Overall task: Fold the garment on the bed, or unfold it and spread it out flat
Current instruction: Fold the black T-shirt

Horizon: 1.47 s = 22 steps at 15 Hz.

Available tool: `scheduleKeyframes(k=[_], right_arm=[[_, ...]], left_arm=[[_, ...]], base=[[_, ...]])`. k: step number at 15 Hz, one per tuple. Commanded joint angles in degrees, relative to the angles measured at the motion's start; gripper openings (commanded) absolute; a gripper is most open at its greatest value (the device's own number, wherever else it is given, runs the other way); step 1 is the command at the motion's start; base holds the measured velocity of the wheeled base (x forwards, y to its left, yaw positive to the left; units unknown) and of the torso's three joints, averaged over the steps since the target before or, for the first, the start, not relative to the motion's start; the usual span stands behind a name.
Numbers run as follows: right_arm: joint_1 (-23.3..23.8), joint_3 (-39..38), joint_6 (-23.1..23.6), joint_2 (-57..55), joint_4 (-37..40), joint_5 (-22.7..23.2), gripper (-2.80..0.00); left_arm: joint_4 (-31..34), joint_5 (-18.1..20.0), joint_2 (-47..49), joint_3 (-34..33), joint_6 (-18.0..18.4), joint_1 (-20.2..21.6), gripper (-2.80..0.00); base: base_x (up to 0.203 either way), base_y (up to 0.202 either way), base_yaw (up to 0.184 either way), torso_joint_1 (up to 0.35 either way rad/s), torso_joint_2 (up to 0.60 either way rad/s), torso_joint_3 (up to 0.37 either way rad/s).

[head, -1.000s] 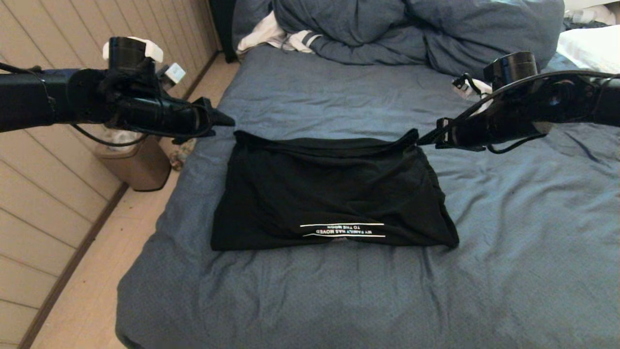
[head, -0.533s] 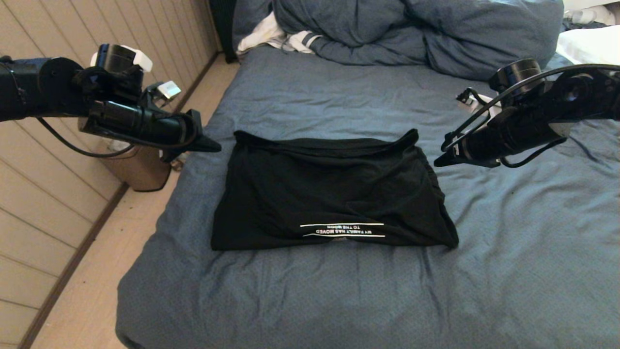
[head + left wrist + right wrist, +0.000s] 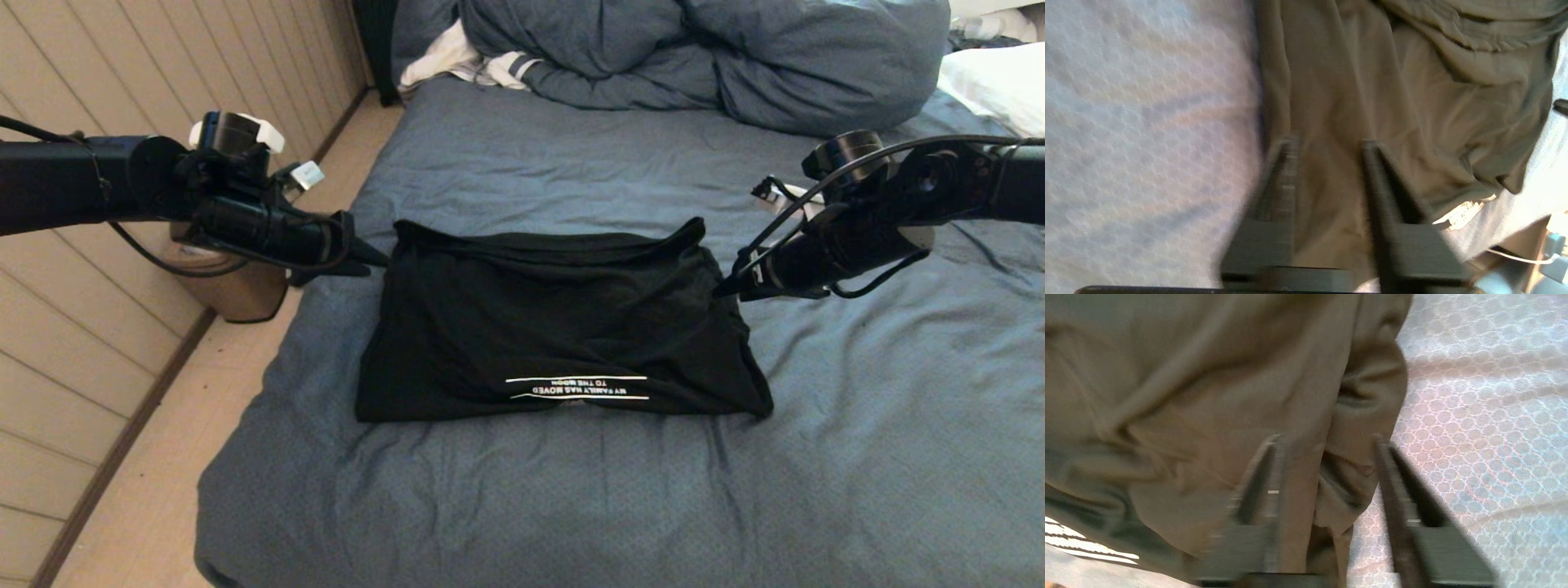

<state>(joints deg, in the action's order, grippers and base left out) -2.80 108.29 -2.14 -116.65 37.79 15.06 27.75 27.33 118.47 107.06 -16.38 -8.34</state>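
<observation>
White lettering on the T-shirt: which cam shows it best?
Head view: the white lettering lies in full between two white lines near the black T-shirt's near edge. The left wrist view catches a blurred scrap; the right wrist view only cropped stripes.

Soft, even daylight fills the head view; the black shirt (image 3: 555, 318) reads as a dark mass with few visible folds. Both wrist views are washed out, rendering the shirt greyish-brown and the bed (image 3: 1474, 396) sheet pale, almost white.
</observation>
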Motion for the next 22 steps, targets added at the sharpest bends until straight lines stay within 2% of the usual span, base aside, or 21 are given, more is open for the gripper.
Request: scheduleKeyframes(k=[1, 3, 5, 6, 8, 10, 12, 15, 16, 20, 22], right_arm=[[0.08, -0.72, 0.39, -0.42, 0.27, 0.15, 0.0], [0.25, -0.68, 0.63, -0.28, 0.27, 0.15, 0.0], [0.09, -0.88, 0.64, -0.61, 0.25, 0.15, 0.0], [0.0, -0.78, 0.64, -1.21, 0.18, 0.18, 0.0], [0.17, -0.63, 0.64, -1.48, 0.18, 0.24, 0.0], [0.4, -0.54, 0.55, -1.72, 0.18, 0.32, 0.0], [0.34, -0.36, 0.55, -2.17, 0.18, 0.32, 0.0], [0.52, 0.21, -0.22, -2.22, -0.04, 0.41, 0.0], [0.59, 0.49, -0.3, -2.31, 0.0, 0.41, 0.0], [1.13, 0.64, -0.24, -1.79, 0.0, 0.41, 0.0], [1.14, 0.69, -0.32, -1.74, 0.09, 0.41, 0.0]], left_arm=[[0.2, -0.39, 1.4, 0.01, 1.66, -0.01, 0.0], [1.67, -2.31, 2.4, -1.8, 4.88, 0.14, 0.0], [1.5, -3.73, 2.26, -7.66, 6.69, 0.42, 0.0], [-1.29, -3.84, 2.34, -10.75, 7.47, 0.47, 0.0], [-12.51, -3.8, 2.04, -14.36, 8.0, 0.51, 0.0], [-16.91, -3.27, 1.59, -16.18, 8.05, 0.52, 0.0], [-17.2, -1.68, 1.44, -15.53, 7.56, 0.9, 0.0], [-18.38, 3.94, 1.26, -13.38, 5.96, 1.92, 0.0], [-18.53, 4.75, 1.55, -12.95, 5.89, 1.92, 0.0], [-20.71, 8.69, 1.26, -14.61, 6.27, 2.59, 0.0], [-20.81, 9.47, 1.8, -15.77, 7.81, 2.54, 0.0]], base=[[0.0, 0.0, 0.0, 0.0, 0.0, 0.0], [0.0, 0.0, 0.0, 0.0, 0.0, 0.0], [0.0, 0.0, 0.0, 0.0, 0.0, 0.0], [0.0, 0.0, 0.0, 0.0, 0.0, 0.0], [0.0, 0.0, 0.0, 0.0, 0.0, 0.0], [0.0, 0.0, 0.0, 0.0, 0.0, 0.0], [0.0, 0.0, 0.0, 0.0, 0.0, 0.0], [0.0, 0.0, 0.0, 0.0, 0.0, 0.0], [0.0, 0.0, 0.0, 0.0, 0.0, 0.0], [0.0, 0.0, 0.0, 0.0, 0.0, 0.0], [0.0, 0.0, 0.0, 0.0, 0.0, 0.0]])
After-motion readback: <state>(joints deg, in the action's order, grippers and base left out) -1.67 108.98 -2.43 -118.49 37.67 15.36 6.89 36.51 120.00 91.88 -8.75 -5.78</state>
